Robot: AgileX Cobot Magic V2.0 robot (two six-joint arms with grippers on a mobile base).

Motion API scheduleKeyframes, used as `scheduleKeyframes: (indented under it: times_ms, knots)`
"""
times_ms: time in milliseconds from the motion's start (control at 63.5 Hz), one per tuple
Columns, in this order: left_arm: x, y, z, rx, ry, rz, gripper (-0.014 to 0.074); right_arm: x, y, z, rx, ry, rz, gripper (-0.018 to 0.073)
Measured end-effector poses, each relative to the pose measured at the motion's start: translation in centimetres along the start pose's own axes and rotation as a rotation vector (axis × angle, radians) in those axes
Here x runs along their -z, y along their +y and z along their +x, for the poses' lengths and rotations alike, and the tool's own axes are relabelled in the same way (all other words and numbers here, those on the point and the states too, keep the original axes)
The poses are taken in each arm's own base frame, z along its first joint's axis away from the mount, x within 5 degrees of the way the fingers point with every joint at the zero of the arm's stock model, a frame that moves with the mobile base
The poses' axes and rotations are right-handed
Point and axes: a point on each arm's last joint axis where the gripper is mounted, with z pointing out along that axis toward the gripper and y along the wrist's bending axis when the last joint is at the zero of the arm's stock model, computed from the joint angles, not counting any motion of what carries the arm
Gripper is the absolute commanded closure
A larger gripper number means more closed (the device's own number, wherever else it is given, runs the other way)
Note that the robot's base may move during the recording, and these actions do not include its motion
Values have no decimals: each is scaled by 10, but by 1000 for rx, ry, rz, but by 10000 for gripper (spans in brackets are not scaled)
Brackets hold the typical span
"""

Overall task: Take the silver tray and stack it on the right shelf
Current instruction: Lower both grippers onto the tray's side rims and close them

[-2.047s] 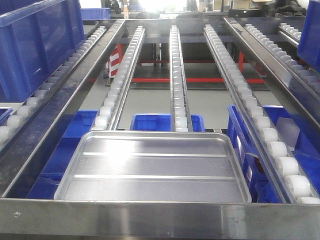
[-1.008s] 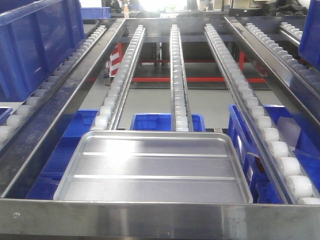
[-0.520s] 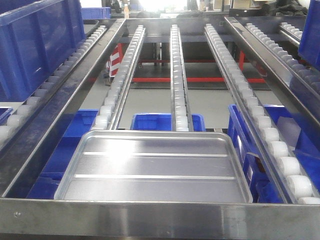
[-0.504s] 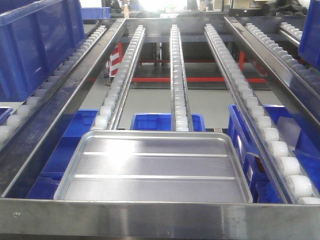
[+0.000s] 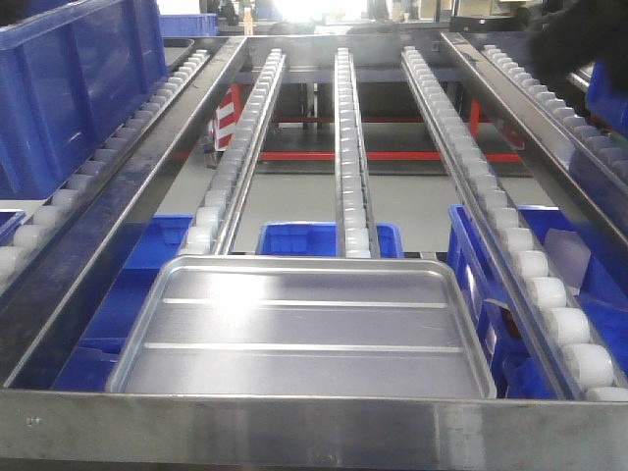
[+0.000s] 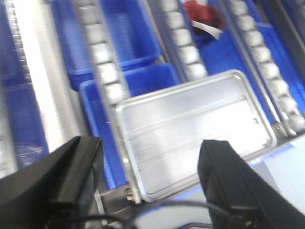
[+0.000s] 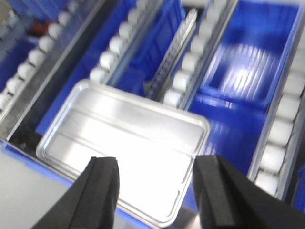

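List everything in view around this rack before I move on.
silver tray: one, shiny silver, at the near end of the rails, just behind the front bar.
right shelf: one, brushed steel, roller shelf on the right side of the front view.
roller rails: at least five, white rollers in steel, running away from the bar.
blue bins: three, blue, below the rails.
blue crate: one, blue, upper left on the neighbouring lane.
red bars: two, red, seen through the rails farther back.
left gripper: one, black, open, at the upper left of the front view.
right gripper: one, black, open, at the upper right of the front view.
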Motion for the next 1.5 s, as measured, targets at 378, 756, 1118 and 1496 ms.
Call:
scheduleKeyframes:
  times_ms: [378,756,1118,1496]
  knots:
    - [-67,-15,-4,-10,297,52,248,-57,5,-12,-43,325,37,116]
    - [-135,-13,-10,109,509,-189,248,-114,-12,-18,-88,532,282,125]
    - [-170,-9,6,174,568,-231,248,-137,-18,-3,-163,592,335,125]
    - [-204,-5,25,210,613,-262,248,-162,-22,11,-184,613,329,125]
